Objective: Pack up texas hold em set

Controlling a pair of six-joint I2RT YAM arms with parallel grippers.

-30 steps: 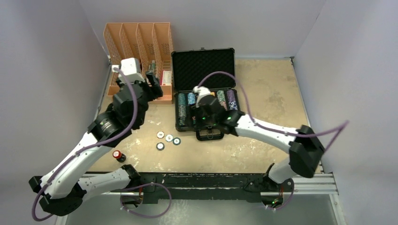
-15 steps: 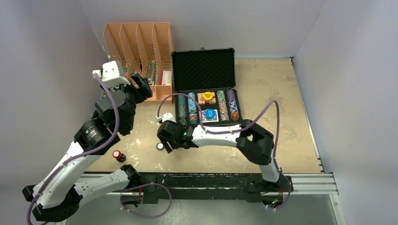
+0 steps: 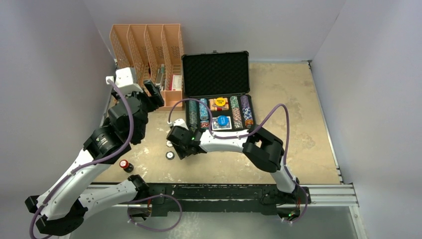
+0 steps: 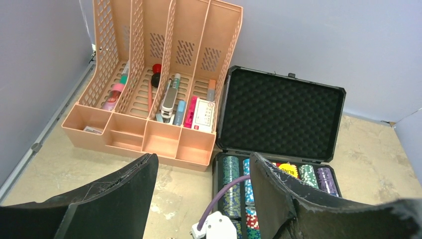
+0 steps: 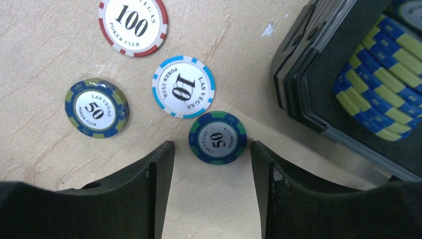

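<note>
The black case (image 3: 216, 74) lies open at the table's back, with rows of poker chips (image 3: 236, 112), card decks and button discs in its tray. Several loose chips lie on the table left of the case's front. In the right wrist view they are a red 100 chip (image 5: 132, 24), a light-blue 10 chip (image 5: 183, 86), a blue-olive 50 chip (image 5: 96, 108) and a green-blue 50 chip (image 5: 217, 137). My right gripper (image 5: 212, 154) (image 3: 180, 148) is open, low over the table, with the green-blue chip just ahead of its tips. My left gripper (image 4: 201, 169) (image 3: 152, 92) is open, empty and raised.
The orange slotted organiser (image 3: 147, 50) (image 4: 159, 89) stands at the back left, holding pens and small items. A small red-and-black bottle (image 3: 125, 165) stands near the front left. The case's corner (image 5: 298, 94) is close to the right of my right gripper.
My right gripper has moved from the case's front leftward to the loose chips and lowered. My left arm has barely moved beside the organiser.
</note>
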